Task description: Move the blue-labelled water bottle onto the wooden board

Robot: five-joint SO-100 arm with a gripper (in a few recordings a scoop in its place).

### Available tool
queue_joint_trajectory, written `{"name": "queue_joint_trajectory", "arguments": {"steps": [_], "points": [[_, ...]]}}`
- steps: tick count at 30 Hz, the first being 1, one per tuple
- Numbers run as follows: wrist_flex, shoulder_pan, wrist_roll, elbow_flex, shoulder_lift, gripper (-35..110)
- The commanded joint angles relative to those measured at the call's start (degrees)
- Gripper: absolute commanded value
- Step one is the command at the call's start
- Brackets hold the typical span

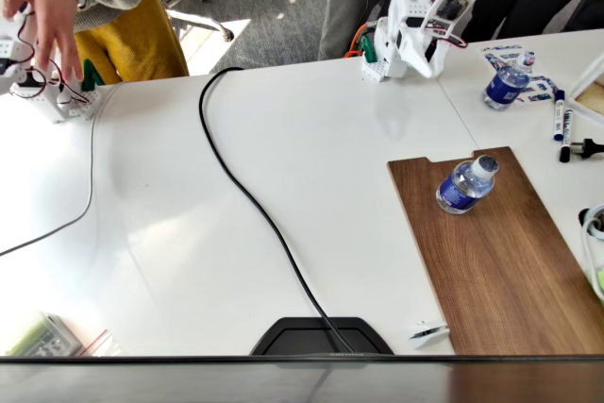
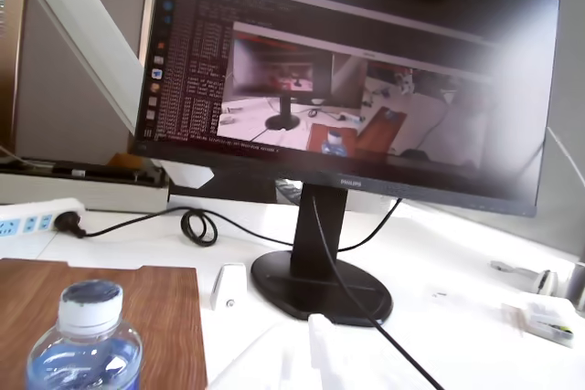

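The blue-labelled water bottle [image 1: 465, 186] stands upright on the wooden board [image 1: 500, 271], near the board's notched far end. In the wrist view the bottle [image 2: 84, 344] shows at the bottom left, with the board [image 2: 137, 299] under it. My white arm is folded up at the table's back edge, and its gripper [image 1: 442, 24] is well away from the bottle with nothing in it. I cannot make out how the jaws stand. A blurred white fingertip [image 2: 315, 353] shows at the bottom of the wrist view.
A second blue-labelled bottle [image 1: 507, 85] stands at the back right beside some markers [image 1: 559, 120]. A black cable [image 1: 255, 205] crosses the table to a monitor base [image 1: 321, 335]. The monitor [image 2: 347, 70] faces the wrist camera. People stand behind the table.
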Motion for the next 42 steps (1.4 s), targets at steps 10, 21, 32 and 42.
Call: {"name": "queue_joint_trajectory", "arguments": {"steps": [10, 21, 32, 42], "points": [[5.0, 1.8, -1.1, 3.0, 11.9, 0], [17.9, 1.8, -1.5, 3.1, 29.2, 0], [14.9, 1.9, -1.7, 3.1, 31.6, 0], [9.0, 2.2, -2.0, 3.1, 31.6, 0]]}}
